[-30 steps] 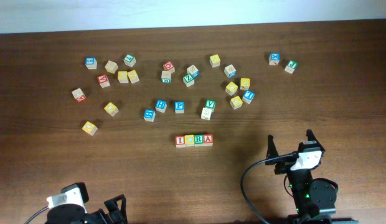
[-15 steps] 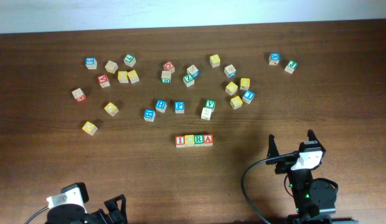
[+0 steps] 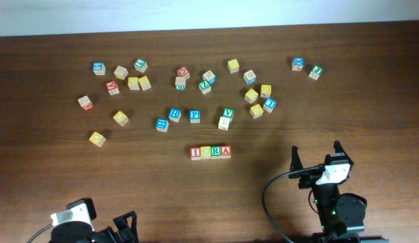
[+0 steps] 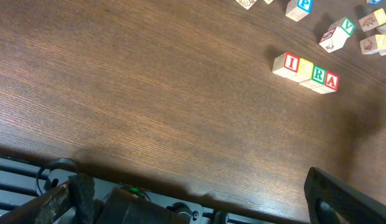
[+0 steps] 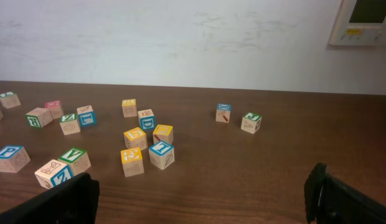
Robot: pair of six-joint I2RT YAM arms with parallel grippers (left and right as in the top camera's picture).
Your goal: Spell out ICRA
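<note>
While both arms sit at the 6 o'clock edge of the table [image 3: 61, 175], I see the four task cubes touching in one straight row near the middle of the overhead view. From 9 o'clock to 3 o'clock they are the red-framed I cube [image 3: 195, 152], the yellow C cube [image 3: 205, 152], the green-framed R cube [image 3: 215, 152] and the red-framed A cube [image 3: 226, 151]. Nothing grips or touches the row.

Toward 12 o'clock of it, near but apart, stand the blue P cube [image 3: 194, 115] and the green V cube [image 3: 228, 112]. Beyond them, loose cubes [image 3: 257, 94] lie scattered in a wide band across the far half of the table.

My left gripper [image 4: 196, 180] is at 7 o'clock of the row, well apart, its jaws spread wide and holding nothing. My right gripper [image 3: 315, 148] is at 4 o'clock of the row, also spread wide and empty. Its camera looks over scattered cubes toward a pale wall [image 5: 180, 37].
</note>
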